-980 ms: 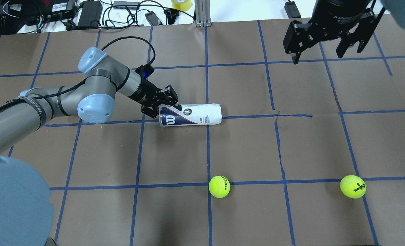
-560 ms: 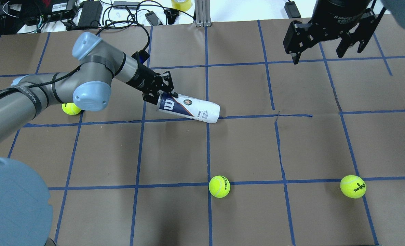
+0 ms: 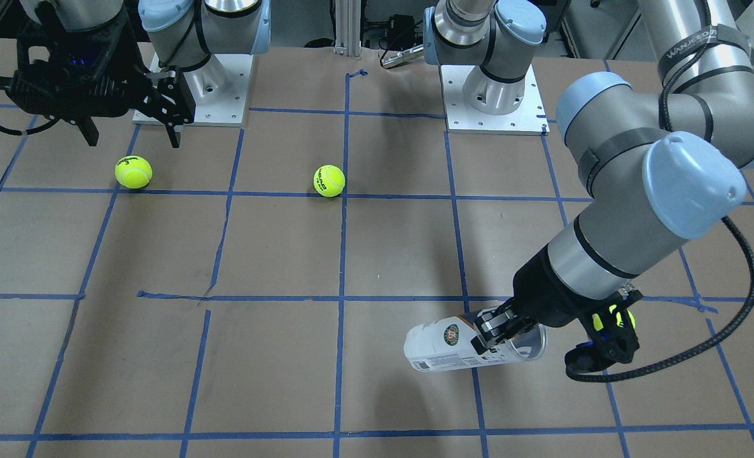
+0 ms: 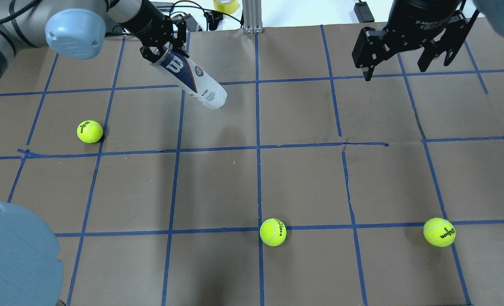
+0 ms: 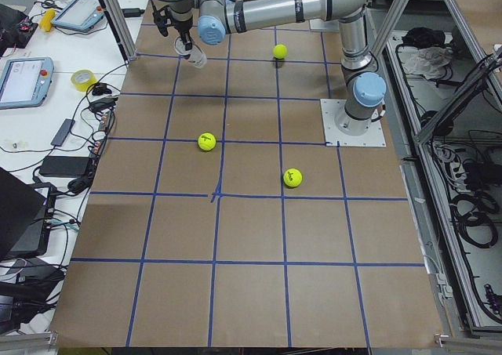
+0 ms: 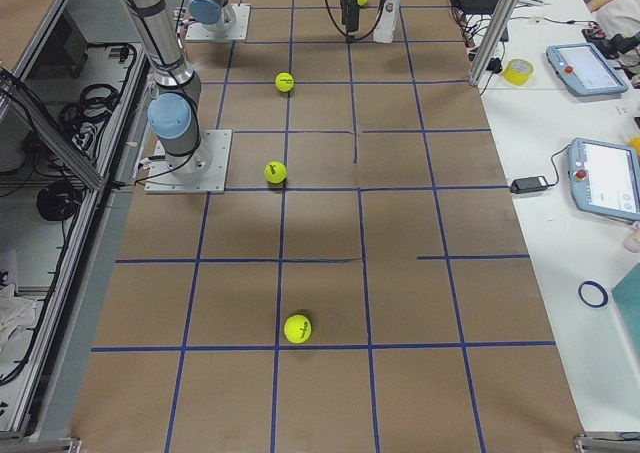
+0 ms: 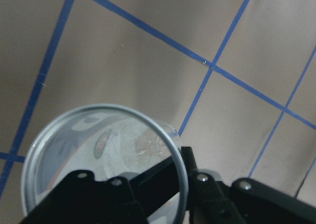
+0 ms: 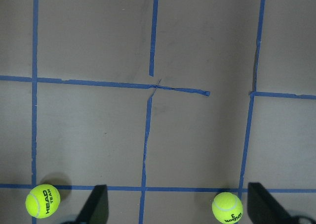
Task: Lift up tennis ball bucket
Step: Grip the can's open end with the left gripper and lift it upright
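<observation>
The tennis ball bucket [image 4: 194,80], a slim white and navy can with a big white "W", hangs tilted in the air above the table, open rim up. It also shows in the front-facing view [image 3: 446,346]. My left gripper [image 4: 163,49] is shut on its open rim, one finger inside the can and one outside. The left wrist view looks down into the clear rim [image 7: 98,159]. My right gripper [image 4: 405,70] is open and empty, high over the far right of the table.
Five yellow-green tennis balls lie on the brown table, among them one at the left [image 4: 89,131], one at front centre [image 4: 273,232], one at front right [image 4: 439,232]. Cables, adapters and a yellow tape roll [image 4: 225,5] lie past the far edge. A metal post [image 4: 252,17] stands there.
My left gripper has raised the can off the table and carried it up and toward the far left. The can went from lying flat to hanging tilted. The right arm has not moved.
</observation>
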Motion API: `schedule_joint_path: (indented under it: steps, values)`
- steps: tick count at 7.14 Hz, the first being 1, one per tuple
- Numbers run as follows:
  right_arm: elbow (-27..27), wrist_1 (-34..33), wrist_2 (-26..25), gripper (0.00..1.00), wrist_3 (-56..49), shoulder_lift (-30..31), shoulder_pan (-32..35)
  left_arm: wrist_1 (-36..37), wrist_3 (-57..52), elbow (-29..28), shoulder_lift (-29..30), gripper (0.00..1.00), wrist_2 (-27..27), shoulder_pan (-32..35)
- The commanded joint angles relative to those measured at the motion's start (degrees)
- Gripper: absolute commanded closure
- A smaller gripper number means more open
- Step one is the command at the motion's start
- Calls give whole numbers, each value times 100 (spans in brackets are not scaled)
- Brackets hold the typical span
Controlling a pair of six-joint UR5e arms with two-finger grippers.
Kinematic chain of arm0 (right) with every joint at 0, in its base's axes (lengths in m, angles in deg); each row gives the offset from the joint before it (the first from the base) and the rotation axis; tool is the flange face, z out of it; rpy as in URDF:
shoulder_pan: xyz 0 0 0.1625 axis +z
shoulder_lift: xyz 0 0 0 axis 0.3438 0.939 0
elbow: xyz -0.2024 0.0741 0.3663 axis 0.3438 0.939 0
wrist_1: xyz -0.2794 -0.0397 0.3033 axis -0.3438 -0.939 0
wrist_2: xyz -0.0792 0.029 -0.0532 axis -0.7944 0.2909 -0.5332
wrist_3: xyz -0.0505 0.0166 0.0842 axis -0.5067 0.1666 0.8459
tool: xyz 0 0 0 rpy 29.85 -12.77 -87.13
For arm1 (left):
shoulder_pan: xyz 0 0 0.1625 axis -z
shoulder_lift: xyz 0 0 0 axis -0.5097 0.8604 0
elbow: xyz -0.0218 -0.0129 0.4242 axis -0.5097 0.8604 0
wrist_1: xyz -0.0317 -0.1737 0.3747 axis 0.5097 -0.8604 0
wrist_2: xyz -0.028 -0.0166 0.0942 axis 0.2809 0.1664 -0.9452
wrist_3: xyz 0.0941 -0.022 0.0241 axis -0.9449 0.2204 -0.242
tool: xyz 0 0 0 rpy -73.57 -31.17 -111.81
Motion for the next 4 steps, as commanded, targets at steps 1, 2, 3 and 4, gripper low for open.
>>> schedule_joint_path:
  steps: [1,2,3,4]
  values:
    - [-9,0,8,0,-7,3,12,362,-1328,-74,40,100,-1500,604]
    - [-35,0,17,0,-15,3,20,713,-1351,135,93,100,-1629,991]
    - [-70,0,43,0,-50,3,12,1473,-1438,555,128,100,-1621,1073]
    - [-71,-8,52,0,-68,3,3,1907,-1708,881,120,100,-1621,1083]
